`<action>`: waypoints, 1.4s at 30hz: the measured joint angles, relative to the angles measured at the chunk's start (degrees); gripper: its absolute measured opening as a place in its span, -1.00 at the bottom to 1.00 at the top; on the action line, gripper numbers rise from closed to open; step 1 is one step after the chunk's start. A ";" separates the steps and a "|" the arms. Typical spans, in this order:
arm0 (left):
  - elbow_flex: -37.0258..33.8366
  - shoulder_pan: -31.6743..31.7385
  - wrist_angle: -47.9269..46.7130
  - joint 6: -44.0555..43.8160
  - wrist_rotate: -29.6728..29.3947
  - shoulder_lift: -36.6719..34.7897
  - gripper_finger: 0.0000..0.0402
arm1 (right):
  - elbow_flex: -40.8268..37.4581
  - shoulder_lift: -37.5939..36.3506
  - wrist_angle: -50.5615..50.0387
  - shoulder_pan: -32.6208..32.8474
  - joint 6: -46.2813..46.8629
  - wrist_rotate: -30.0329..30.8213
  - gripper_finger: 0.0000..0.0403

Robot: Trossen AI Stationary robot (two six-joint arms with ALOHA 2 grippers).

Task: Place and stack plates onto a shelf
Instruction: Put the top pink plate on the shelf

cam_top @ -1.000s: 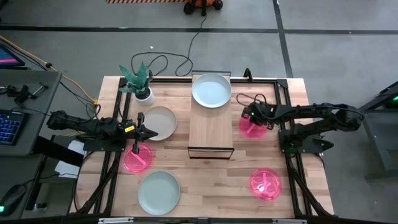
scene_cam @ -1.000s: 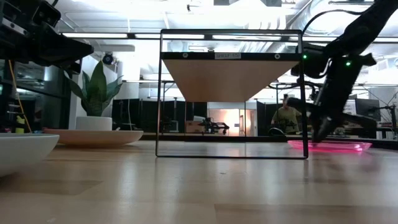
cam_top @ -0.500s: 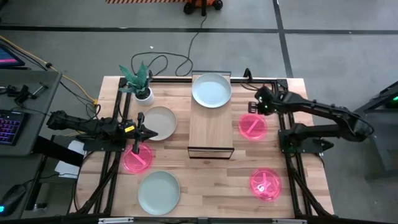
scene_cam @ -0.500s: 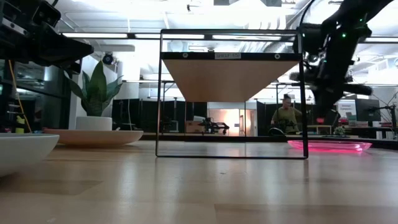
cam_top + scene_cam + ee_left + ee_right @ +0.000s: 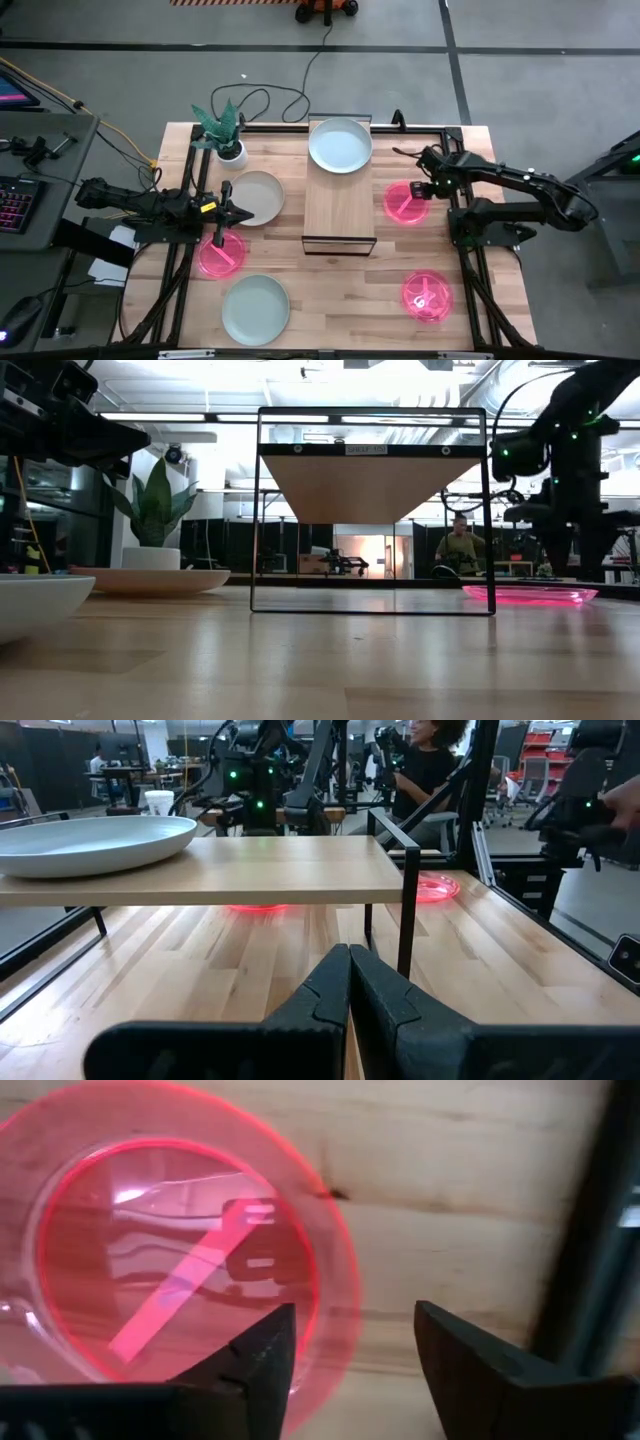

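The shelf [image 5: 340,208] stands mid-table with one pale mint plate [image 5: 340,145] lying on its far end. To its right a pink plate [image 5: 403,204] lies flat on the table. My right gripper [image 5: 425,189] hangs open just above that plate's right rim [image 5: 335,1295], fingers pointing down on either side of it, touching nothing. In the low view it hovers [image 5: 573,565] over the plate [image 5: 525,595]. My left gripper [image 5: 350,960] is shut and empty, held up left of the shelf [image 5: 224,214], between a beige-grey plate [image 5: 256,196] and a pink plate [image 5: 220,255].
Another mint plate [image 5: 255,310] lies near the front edge and another pink plate [image 5: 427,297] at the near right. A small potted plant [image 5: 226,135] stands at the far left. A person [image 5: 460,550] sits in the room beyond the table.
My right gripper has risen from the pink plate's middle, swung toward the far edge, then come back down over the plate's right rim, turning to point down and opening. The plate has stayed put.
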 joint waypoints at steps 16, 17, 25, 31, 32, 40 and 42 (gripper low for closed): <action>0.00 -0.01 0.02 0.00 0.01 0.00 -1.00 | -6.73 -0.07 10.12 0.02 6.69 -3.88 -0.37; -0.01 -0.02 0.02 0.00 0.00 0.01 -1.00 | -6.75 -0.07 9.93 0.02 6.71 -3.57 -0.43; 0.00 0.00 0.01 0.00 0.01 0.02 -1.00 | -6.73 -0.32 10.14 0.04 8.31 -2.43 -0.96; 0.00 -0.01 0.02 0.00 0.02 0.00 -1.00 | -4.55 -4.54 9.39 -0.36 7.94 -4.13 -0.99; 0.00 0.00 0.02 0.00 0.02 0.01 -1.00 | -4.14 -5.65 9.26 -0.79 7.44 -5.17 -0.99; 0.00 0.00 0.01 0.00 0.02 0.01 -1.00 | -3.17 -14.74 8.10 -4.58 4.53 -14.65 -1.00; 0.01 0.01 0.02 0.00 0.01 0.02 -1.00 | -3.16 -16.88 7.50 -5.21 4.25 -15.80 -1.00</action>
